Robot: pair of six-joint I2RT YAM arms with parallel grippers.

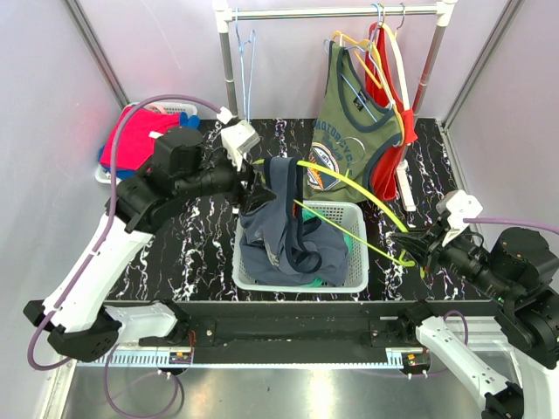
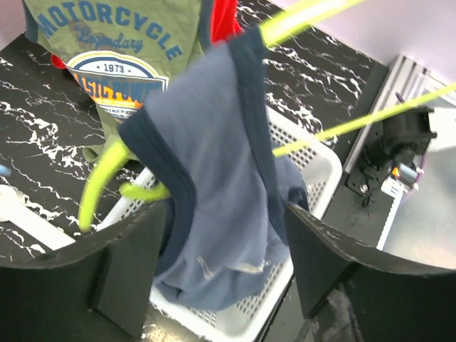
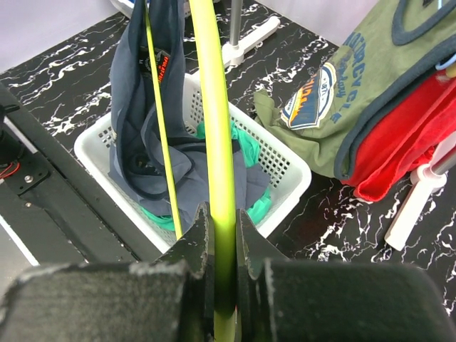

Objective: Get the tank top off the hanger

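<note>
A blue-grey tank top (image 1: 284, 188) hangs by a strap from a yellow-green hanger (image 1: 349, 188), and its lower part is bunched in the white basket (image 1: 358, 262). My left gripper (image 1: 255, 196) is at the top's left edge. In the left wrist view that gripper (image 2: 224, 263) is open, the tank top (image 2: 214, 157) hanging between its wide-apart fingers (image 2: 135, 271). My right gripper (image 1: 419, 247) is shut on the hanger's end; the right wrist view shows the hanger (image 3: 214, 107) clamped in the gripper (image 3: 222, 235), with the tank top (image 3: 135, 92) beyond.
A rack (image 1: 332, 12) at the back holds a green motorcycle tank top (image 1: 349, 131), a red garment (image 1: 389, 166) and a bare blue wire hanger (image 1: 247, 70). A bin of red and blue clothes (image 1: 135, 135) stands back left. Green cloth lies in the basket (image 3: 285, 164).
</note>
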